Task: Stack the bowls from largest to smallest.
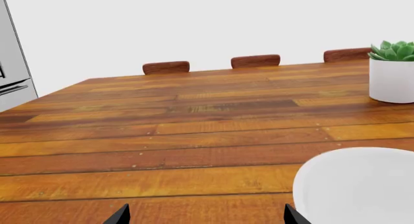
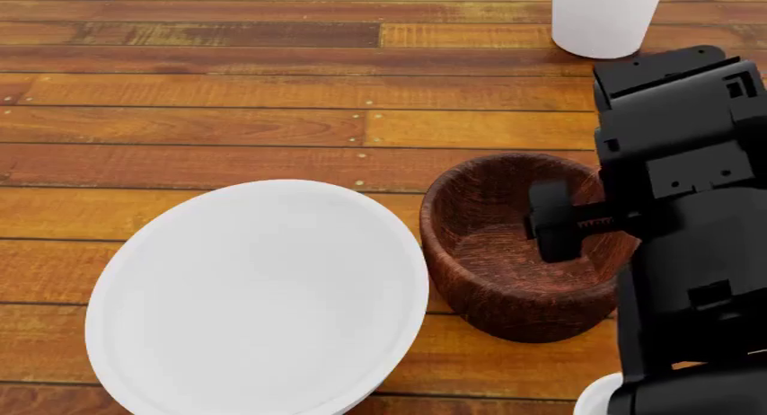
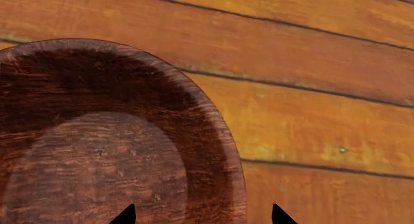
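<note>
We see the wooden table (image 2: 240, 128), on it the wide white bowl (image 2: 258, 298) and just beside it the dark-brown bowl (image 2: 504, 253). Our right gripper (image 3: 200, 216) stands open astride the brown bowl's rim. Our left gripper (image 1: 203, 216) is open beside the white bowl.

My right arm (image 2: 689, 235) is reaching forward along the right side of the head view, its black housing angled down. My right gripper (image 3: 200, 216) is showing two dark fingertips spread apart, the brown bowl's rim between them. My left gripper (image 1: 205, 216) is likewise holding its fingertips wide apart, pointing level; its arm is staying outside the head view.
</note>
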